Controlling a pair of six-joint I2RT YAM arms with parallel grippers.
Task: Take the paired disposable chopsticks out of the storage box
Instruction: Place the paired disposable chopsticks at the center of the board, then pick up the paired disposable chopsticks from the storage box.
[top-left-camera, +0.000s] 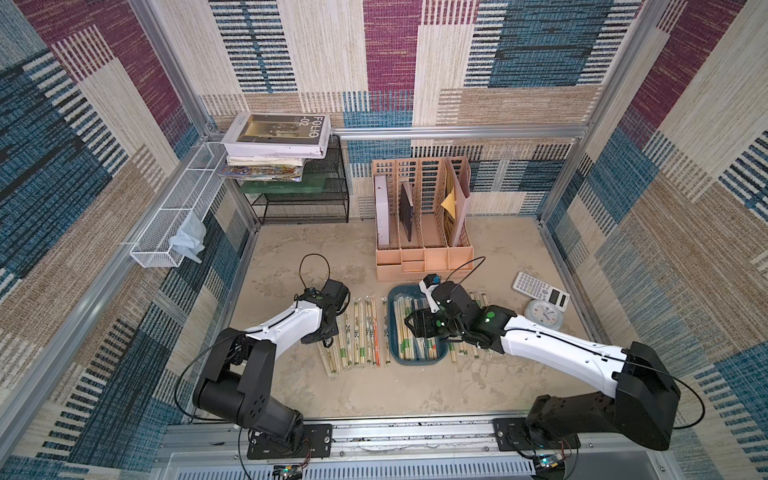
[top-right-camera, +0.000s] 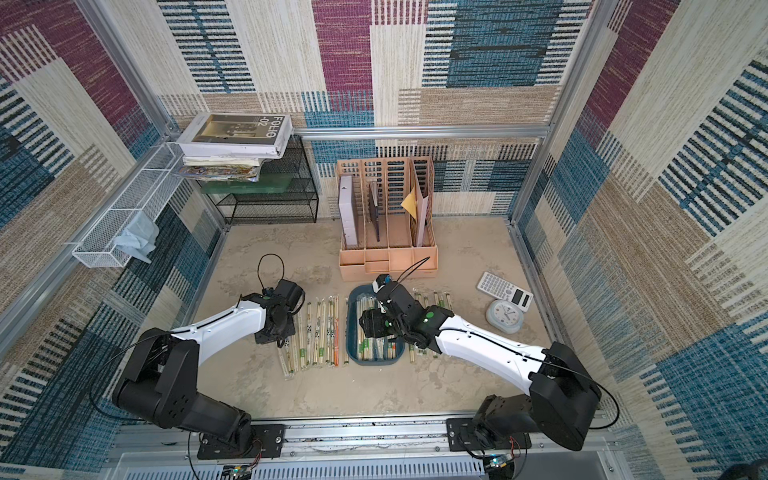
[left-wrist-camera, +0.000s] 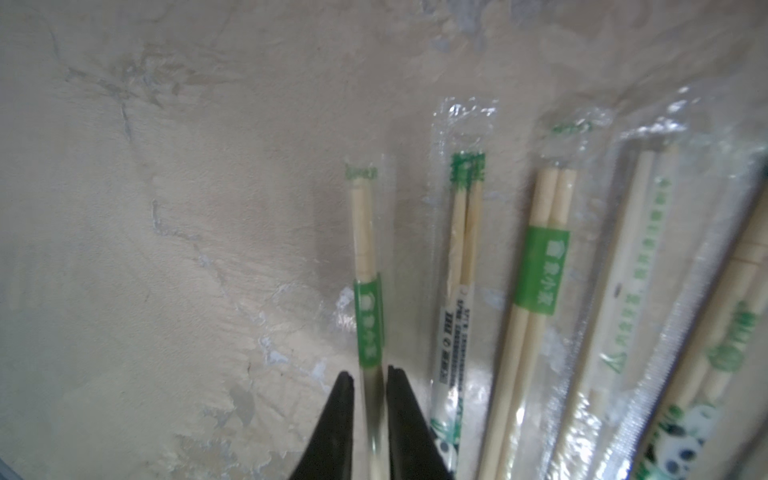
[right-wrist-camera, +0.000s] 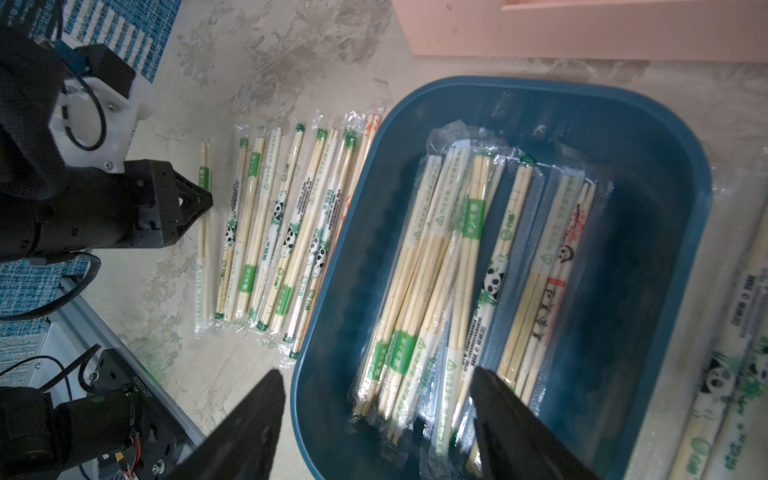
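Right gripper (right-wrist-camera: 376, 374): jaws wide apart and empty, hanging over the middle of the storage box (right-wrist-camera: 665, 199). Both fingers are above the wrapped pairs inside.

Chopsticks in the box (right-wrist-camera: 457, 257): a loose heap of paired disposable chopsticks in clear wrappers lies directly below and ahead of the right jaws, resting on the box floor.

Long axis: the heaped pairs run lengthwise along the box, away from the robot's base. The line between the right fingertips crosses that axis, so a straight descent would likely pinch across a pair and not along it.

Left gripper (left-wrist-camera: 370, 374): jaws a little apart, straddling one green-banded pair (left-wrist-camera: 368, 257) that lies on the table. A thin gap shows on each side, so it does not look pinched.

Row on the table (top-left-camera: 361, 332): pairs already out of the box lie side by side just left of it, parallel to its long side. The green-banded pair is the outermost, farthest from the box.

Right-side pairs (right-wrist-camera: 739, 332): a few more lie on the table just beside the box's other long wall.

Nearer arm: the right, directly above the box. The left is well to the side, at the outer end of the row.

Likely risk: overlapping slick wrappers could bring up two pairs together.
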